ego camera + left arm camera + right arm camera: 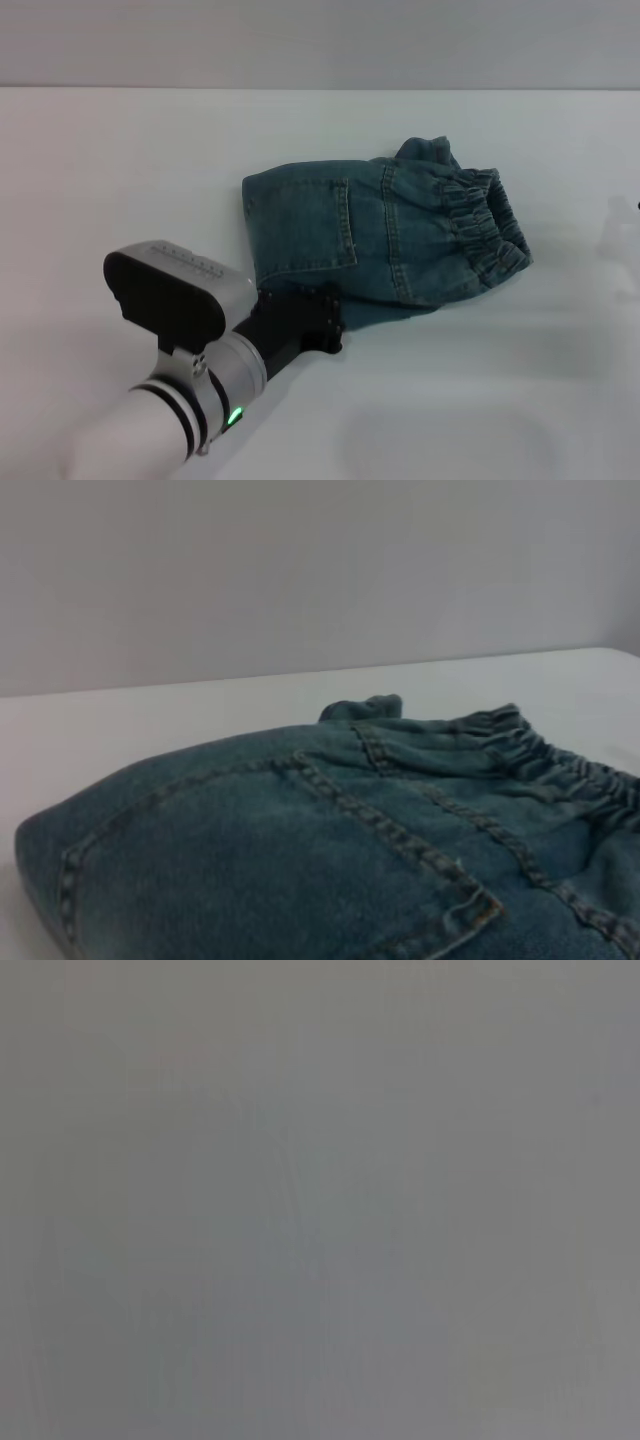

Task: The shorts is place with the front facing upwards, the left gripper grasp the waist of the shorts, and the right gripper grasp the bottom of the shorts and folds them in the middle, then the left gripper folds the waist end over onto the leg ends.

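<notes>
The shorts (380, 235) lie folded into a compact bundle in the middle of the white table (120, 160), a patch pocket facing up. The waist of the shorts (490, 225), a puckered elastic band, forms the bundle's right end. My left gripper (325, 325) sits low on the table, right against the bundle's near left edge. In the left wrist view the shorts (300, 860) fill the lower picture at close range, with the waist (560, 765) at the far side. I cannot make out the leg ends in the bundle. My right gripper is out of view; its wrist view shows only blank grey.
Bare white table surface surrounds the shorts on all sides. A pale grey wall (320, 40) rises behind the table's far edge.
</notes>
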